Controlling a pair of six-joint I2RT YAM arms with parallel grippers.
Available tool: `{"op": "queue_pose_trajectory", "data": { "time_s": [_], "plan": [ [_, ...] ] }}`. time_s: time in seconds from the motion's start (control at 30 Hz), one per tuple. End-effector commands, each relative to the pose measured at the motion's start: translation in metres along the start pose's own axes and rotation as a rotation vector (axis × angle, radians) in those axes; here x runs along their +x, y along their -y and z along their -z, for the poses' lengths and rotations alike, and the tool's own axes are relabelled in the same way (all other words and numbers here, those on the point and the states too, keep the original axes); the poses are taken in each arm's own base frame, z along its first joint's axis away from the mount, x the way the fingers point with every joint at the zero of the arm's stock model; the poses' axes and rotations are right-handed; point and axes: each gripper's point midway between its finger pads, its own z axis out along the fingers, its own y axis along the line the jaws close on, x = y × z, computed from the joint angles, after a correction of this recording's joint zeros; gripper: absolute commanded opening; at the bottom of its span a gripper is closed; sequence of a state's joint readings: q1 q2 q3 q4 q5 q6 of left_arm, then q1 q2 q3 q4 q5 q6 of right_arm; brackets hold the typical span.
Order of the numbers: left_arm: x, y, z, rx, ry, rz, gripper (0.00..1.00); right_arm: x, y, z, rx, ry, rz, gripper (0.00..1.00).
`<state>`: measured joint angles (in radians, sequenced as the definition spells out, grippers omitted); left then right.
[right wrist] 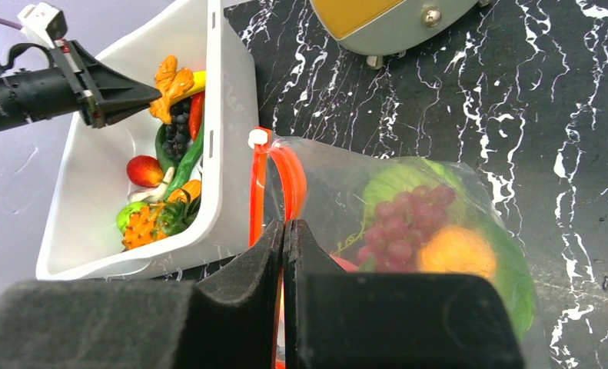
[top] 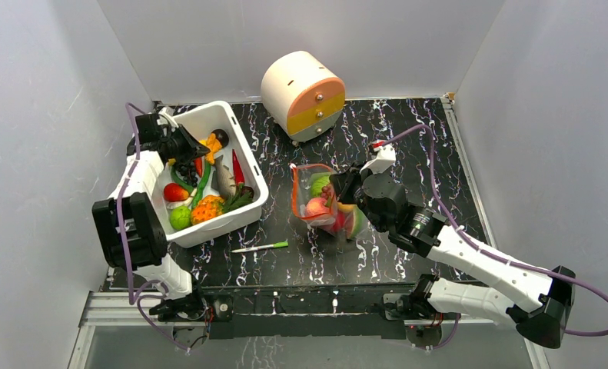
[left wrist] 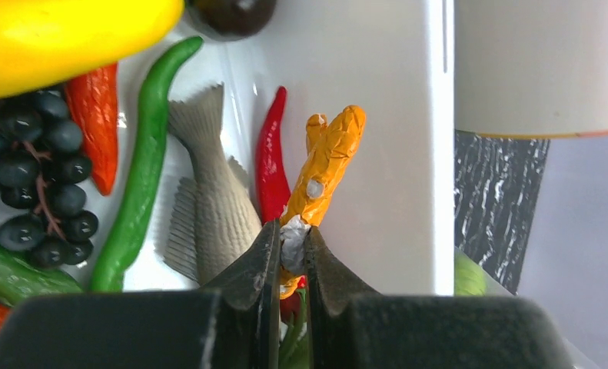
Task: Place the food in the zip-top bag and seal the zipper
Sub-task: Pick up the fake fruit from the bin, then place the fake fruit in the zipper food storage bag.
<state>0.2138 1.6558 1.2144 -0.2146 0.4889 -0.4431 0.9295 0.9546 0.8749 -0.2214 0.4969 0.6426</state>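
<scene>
The zip-top bag (top: 320, 204) sits on the black marbled table (top: 408, 138), just right of the white bin (top: 231, 221), and its mouth gapes toward that bin. The red-orange zipper (right wrist: 291, 177) curves in an open loop, and there's the right gripper (right wrist: 285, 227), jaws pressed tight together on that strip, pinching the bag's edge. Inside the bag: purple grapes (right wrist: 404, 223), an orange fruit (right wrist: 456, 250) and something green behind them (hard to name through the crinkled plastic).

Over to the bin now: the left gripper (left wrist: 289, 240) is nearly closed, nipping the lower end of a knobbly orange piece (left wrist: 327, 154) raised above the bin's contents. Beneath it lie a grey fish (left wrist: 216, 207), a red chilli (left wrist: 270, 157), a long green pepper (left wrist: 143, 192) and black grapes (left wrist: 39, 177). A thin white-and-green stick (top: 260, 247) lies on the table in front of the bin, and a round drawer unit (top: 304, 94) stands at the back.
</scene>
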Motion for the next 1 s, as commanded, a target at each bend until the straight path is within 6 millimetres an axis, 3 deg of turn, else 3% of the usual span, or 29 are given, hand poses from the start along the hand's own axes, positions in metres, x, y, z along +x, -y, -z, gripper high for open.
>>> {"op": "queue_pose_trajectory", "data": {
  "time_s": [0.0, 0.1, 0.27, 0.5, 0.77, 0.97],
  "plan": [
    [0.016, 0.033, 0.025, 0.09, -0.043, 0.009, 0.0, -0.035, -0.01, 0.007, -0.011, 0.098, -0.012, 0.0],
    [0.023, 0.056, 0.036, 0.122, -0.062, -0.031, 0.0, -0.041, 0.001, 0.01, 0.04, 0.121, 0.008, 0.0],
    [0.04, 0.097, 0.055, 0.181, -0.094, -0.137, 0.0, -0.046, 0.0, 0.012, 0.036, 0.131, 0.016, 0.0],
    [0.081, 0.147, 0.083, 0.306, -0.205, -0.235, 0.0, -0.043, -0.001, 0.01, 0.035, 0.121, 0.006, 0.0],
    [0.134, 0.189, 0.112, 0.445, -0.333, -0.31, 0.0, -0.043, -0.004, 0.007, 0.044, 0.108, 0.007, 0.0],
    [0.167, 0.211, 0.121, 0.51, -0.39, -0.324, 0.0, -0.038, -0.005, 0.004, 0.037, 0.101, -0.003, 0.0]
  ]
}}
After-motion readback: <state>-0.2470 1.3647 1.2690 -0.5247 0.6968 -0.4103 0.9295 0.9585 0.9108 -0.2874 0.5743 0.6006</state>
